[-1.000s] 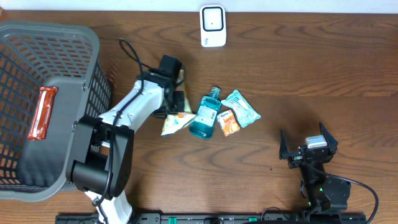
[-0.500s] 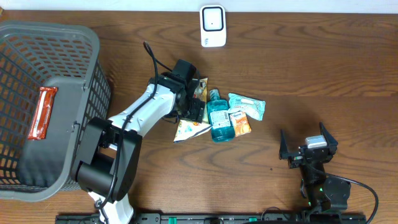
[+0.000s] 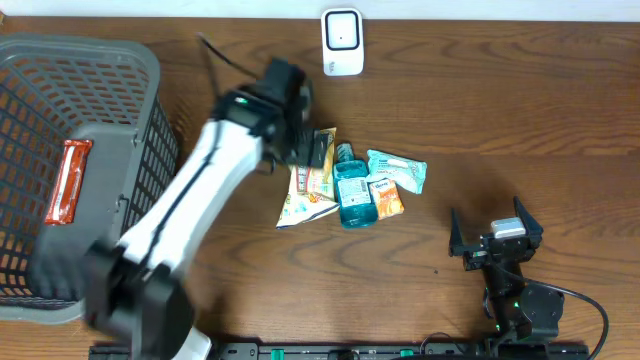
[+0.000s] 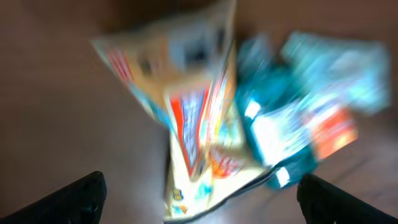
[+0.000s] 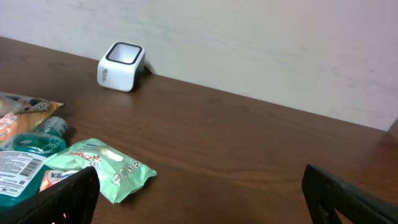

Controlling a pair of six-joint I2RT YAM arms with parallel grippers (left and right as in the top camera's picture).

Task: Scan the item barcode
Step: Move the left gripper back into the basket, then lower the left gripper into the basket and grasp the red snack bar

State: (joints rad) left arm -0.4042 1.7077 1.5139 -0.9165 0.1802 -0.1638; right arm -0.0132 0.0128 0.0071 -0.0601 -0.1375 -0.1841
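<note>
1. Table [image 3: 520, 120]: dark wood, visible grain, smooth w/ low sheen.
2. Basket [image 3: 100, 60]: grey plastic mesh, matt.
3. Scanner [image 3: 342, 40]: white plastic, glossy, dark-rimmed pale face.
4. Snack pouch [image 3: 305, 195]: printed film, shiny, crinkled.
5. Bottle [image 3: 352, 195]: clear teal plastic, glossy; paper-looking label.
6. Green packet [image 3: 398, 168]: plastic film, soft sheen.
7. Red wrapper [image 3: 68, 180] in basket: glossy film.
8. Wall [image 5: 249, 37]: off-white, matt, slightly rough.

A white box-shaped scanner [image 5: 121, 66] stands upper left on the dark brown wooden table [image 5: 249, 137], near the pale wall [image 5: 249, 43]. At lower left, a green plastic packet [image 5: 99, 167] touches a teal bottle [image 5: 31, 149]. The black fingers [image 5: 68, 199] occupy the lower corners, spread wide.
</note>
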